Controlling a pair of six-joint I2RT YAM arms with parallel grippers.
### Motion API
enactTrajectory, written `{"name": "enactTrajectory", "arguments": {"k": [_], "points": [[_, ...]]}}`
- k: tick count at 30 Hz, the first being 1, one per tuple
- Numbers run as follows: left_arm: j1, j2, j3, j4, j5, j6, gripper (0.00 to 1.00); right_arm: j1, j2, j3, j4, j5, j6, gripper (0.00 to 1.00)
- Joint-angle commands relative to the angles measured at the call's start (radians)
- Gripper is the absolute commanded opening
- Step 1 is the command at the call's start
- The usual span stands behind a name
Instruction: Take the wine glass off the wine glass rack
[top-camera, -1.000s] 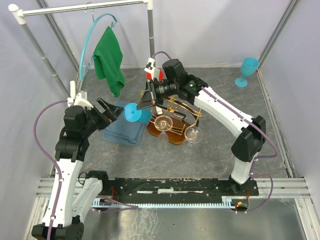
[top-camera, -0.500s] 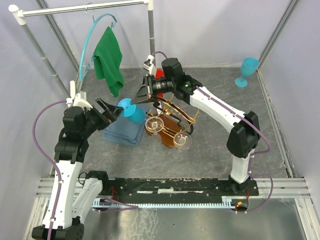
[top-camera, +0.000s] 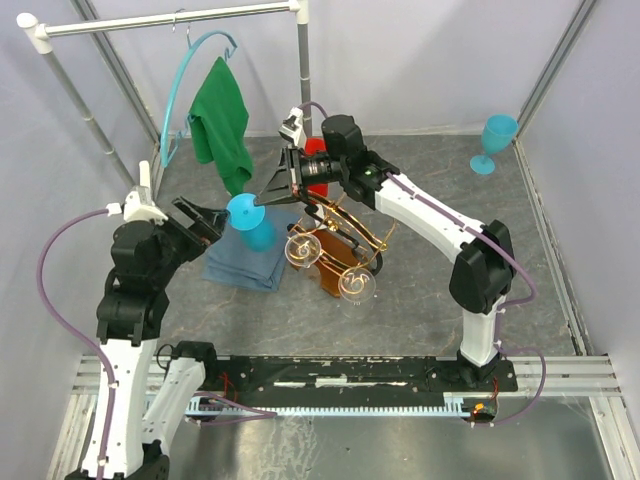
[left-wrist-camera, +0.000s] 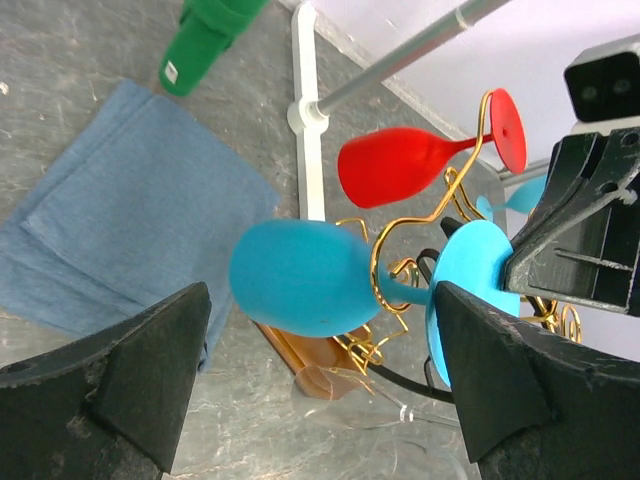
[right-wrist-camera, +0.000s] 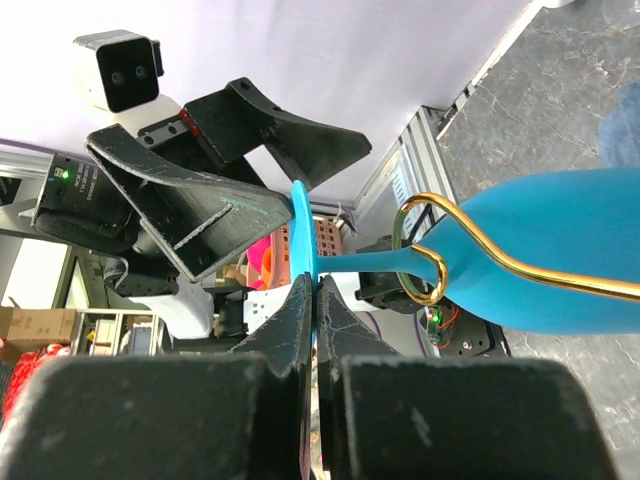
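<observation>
So over the last second the right hand (right-wrist-camera: 312, 290), clamped shut on the foot of the blue glass (top-camera: 252, 222), has pulled it left, and the rack (top-camera: 352, 228) got dragged left along with it. It looks tipped on the tabletop (top-camera: 430, 300) now. The gold loop is still round the stem, so the glass isn't off, just hanging at the rack's left end. The left hand (left-wrist-camera: 318, 300) has come up wide open, holding nothing, fingers both to the left of the bowl. I reckon the stem has to slide out of that loop or the rack may topple.
</observation>
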Motion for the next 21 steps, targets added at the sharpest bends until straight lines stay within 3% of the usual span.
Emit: {"name": "enactTrajectory", "arguments": {"k": [1, 7, 13, 21], "points": [[0.0, -0.016, 0.057, -0.056, -0.102, 0.028, 0.99, 0.01, 0.009, 0.058, 0.115, -0.009, 0.015, 0.01], [-0.001, -0.02, 0.057, -0.067, -0.117, 0.034, 0.99, 0.012, 0.048, 0.108, 0.095, 0.007, 0.0, 0.01], [-0.001, -0.019, 0.054, -0.069, -0.125, 0.039, 0.99, 0.002, 0.063, 0.175, -0.047, 0.049, -0.108, 0.01], [-0.001, -0.024, 0.051, -0.078, -0.131, 0.046, 0.99, -0.078, -0.011, 0.113, -0.08, 0.055, -0.147, 0.01]]}}
